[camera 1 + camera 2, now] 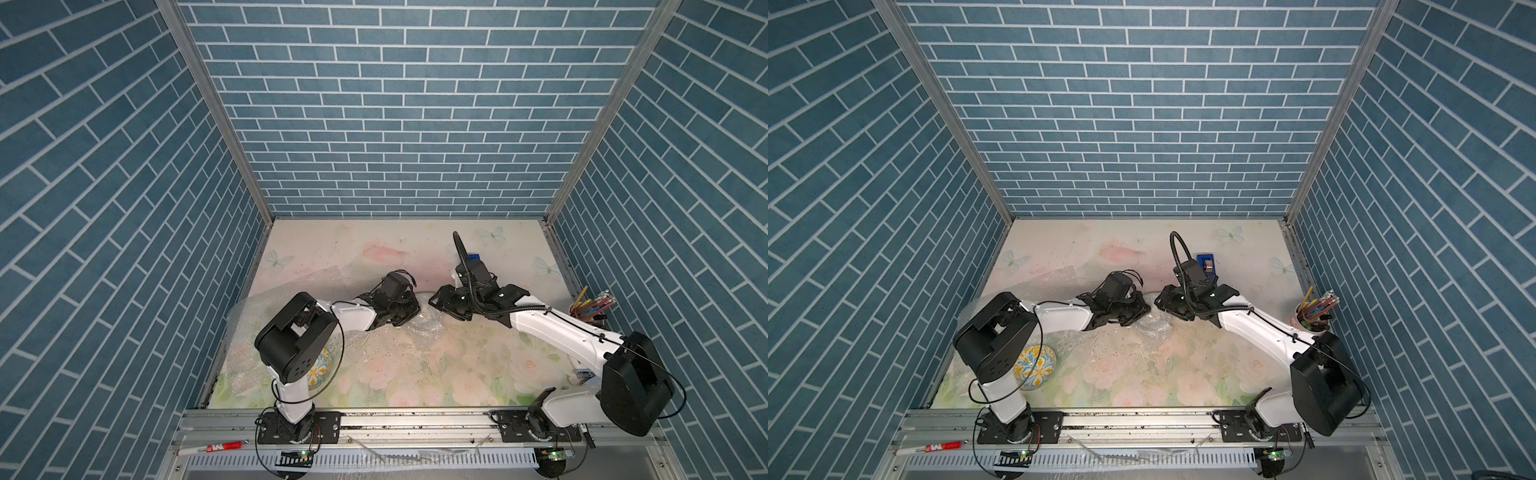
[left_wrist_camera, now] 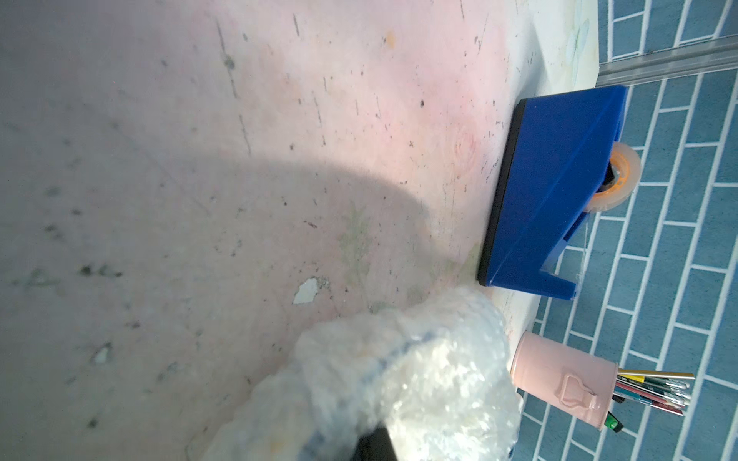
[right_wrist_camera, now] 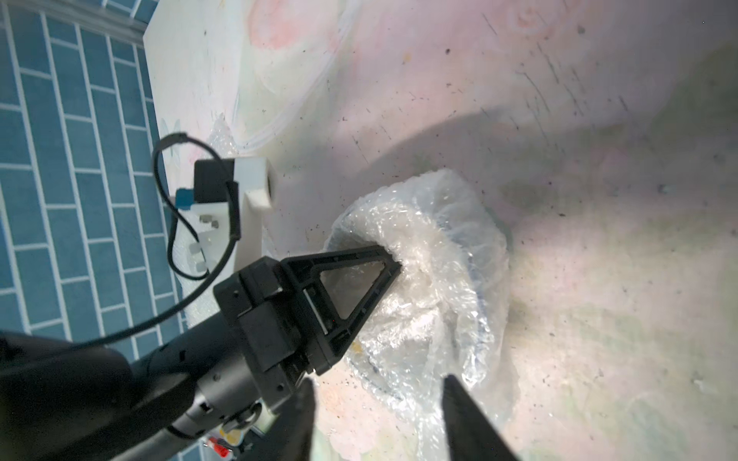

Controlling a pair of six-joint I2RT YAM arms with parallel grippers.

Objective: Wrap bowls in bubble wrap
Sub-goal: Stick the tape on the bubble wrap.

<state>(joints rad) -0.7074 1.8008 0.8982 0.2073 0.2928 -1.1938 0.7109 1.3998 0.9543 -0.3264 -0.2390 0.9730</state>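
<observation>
**Worktop** (image 1: 415,374): floral print, scuffed and speckled. Blue brick-pattern walls (image 1: 395,124) close three sides and a metal rail (image 1: 415,417) closes the front. Open surface lies behind both arms up to the back wall, and at the front between the arm bases.

**Bundle of bubble wrap** (image 3: 439,247): mid-worktop, crumpled and whitish. A blue rim line shows through it.

**Left tool** (image 3: 395,265): closed, pinching the bundle's top fold.

**Right tool** (image 3: 379,399): fingers apart at the bundle's edge, gripping nothing.

**Flat sheet of bubble wrap** (image 1: 257,307): along the left edge.

**Yellow-and-blue bowl** (image 1: 1038,368): near-left corner, partly behind the left arm.

**Tape dispenser** (image 2: 559,179) and **pen cup** (image 2: 559,379): right side, the cup near the right wall.
</observation>
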